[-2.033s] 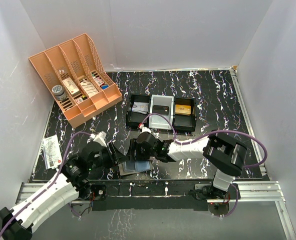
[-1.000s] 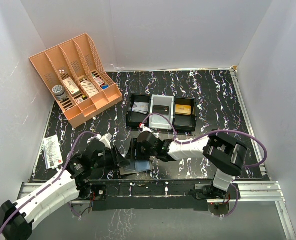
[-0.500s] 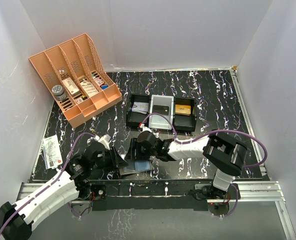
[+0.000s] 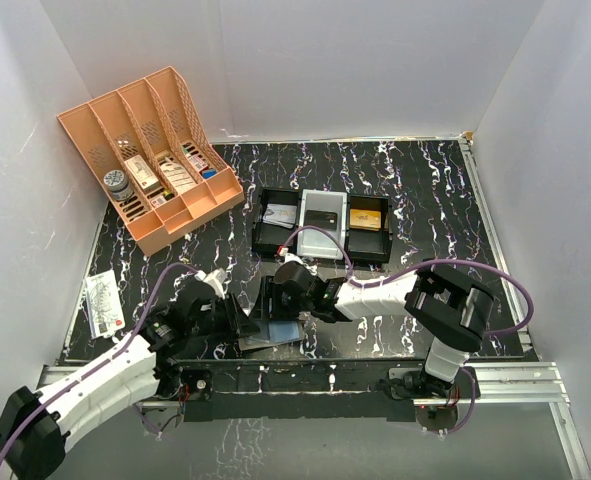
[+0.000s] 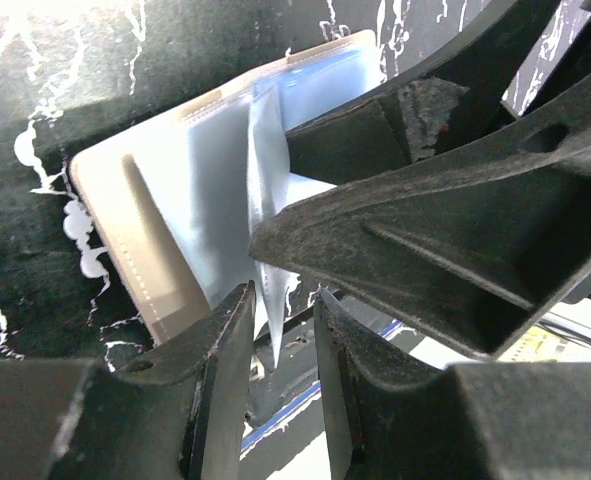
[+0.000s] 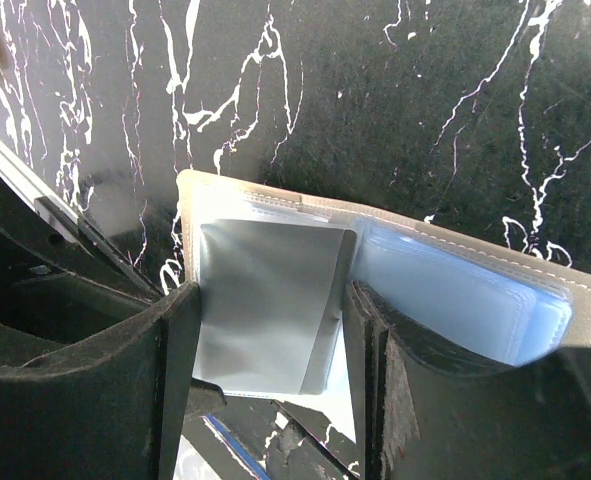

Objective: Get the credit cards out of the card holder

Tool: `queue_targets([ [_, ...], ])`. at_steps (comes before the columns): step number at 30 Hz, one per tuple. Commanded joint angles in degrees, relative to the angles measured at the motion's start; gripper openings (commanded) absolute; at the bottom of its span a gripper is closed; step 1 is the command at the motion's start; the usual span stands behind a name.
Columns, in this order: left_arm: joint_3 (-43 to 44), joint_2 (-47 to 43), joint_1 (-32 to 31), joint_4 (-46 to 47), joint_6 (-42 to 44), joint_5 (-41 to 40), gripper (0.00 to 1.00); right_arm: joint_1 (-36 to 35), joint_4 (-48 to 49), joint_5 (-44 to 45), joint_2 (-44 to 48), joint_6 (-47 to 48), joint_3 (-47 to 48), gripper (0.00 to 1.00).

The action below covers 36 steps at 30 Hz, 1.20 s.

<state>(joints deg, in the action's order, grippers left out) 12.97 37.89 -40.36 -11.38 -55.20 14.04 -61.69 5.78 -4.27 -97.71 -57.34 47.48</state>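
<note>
Two grippers crowded over the card holder (image 4: 281,333) (image 5: 165,250) (image 6: 455,265), spread open and flat at the six-o'clock edge of the black marbled table (image 4: 425,180), grey-blue sleeves facing up. Left gripper (image 4: 237,320) (image 5: 280,315) at the holder's nine o'clock, fingers (image 5: 225,380) narrowly apart, with one pale-blue sleeve (image 5: 265,200) standing on edge in the gap. Pinched or merely straddled, cannot tell. Right gripper (image 4: 275,298) (image 6: 270,310) at the holder's twelve o'clock, fingers (image 6: 175,390) wider apart, one against each side edge of a grey leaf (image 6: 275,270) lying flat on the holder's inside; squeezing or only resting there, cannot tell either. Tan stitched border showing round the sleeves in both wrist views. No telling cards from sleeves at these angles. Toward twelve o'clock from the holder, well apart, a black three-compartment tray (image 4: 259,228) with something flat in each bay. At ten o'clock, an orange lattice organiser (image 4: 95,135) against the wall, small boxes in its slots. At eight o'clock, by the left edge, a small printed packet (image 4: 101,300).
</note>
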Motion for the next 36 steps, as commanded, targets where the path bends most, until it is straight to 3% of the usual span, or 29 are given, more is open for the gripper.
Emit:
queue_targets([
  [1,-0.2,1.4,-0.2,5.3,1.2,2.8,0.29,-0.1,-0.9,-2.8,-0.2,0.0,0.6,0.51],
  [7,-1.0,3.6,-0.2,9.4,0.6,4.2,0.30,-0.1,-0.4,-2.4,4.6,0.6,0.8,0.66],
  [10,-1.7,4.6,-0.2,12.3,-0.1,5.3,0.31,0.1,-2.3,0.8,9.2,0.8,0.6,0.77],
  [13,-2.0,5.4,-0.2,14.2,-0.8,5.8,0.32,0.7,-7.3,5.4,13.0,0.9,0.4,0.82],
  [20,-1.0,10.9,-0.2,20.1,-2.0,7.6,0.42,2.7,-16.0,14.7,22.4,-0.4,-3.7,0.84],
  [26,0.6,18.1,-1.5,27.5,-3.0,9.5,0.53,4.6,-14.5,16.4,31.0,-3.2,-9.9,0.82],
  [31,6.3,23.2,-4.6,25.2,-0.4,7.9,0.63,5.6,-9.2,13.9,34.8,-4.8,-14.5,0.75],
  [36,9.1,23.3,-5.5,20.7,1.1,4.9,0.66,6.0,-9.0,12.4,34.7,-5.5,-15.1,0.72],
])
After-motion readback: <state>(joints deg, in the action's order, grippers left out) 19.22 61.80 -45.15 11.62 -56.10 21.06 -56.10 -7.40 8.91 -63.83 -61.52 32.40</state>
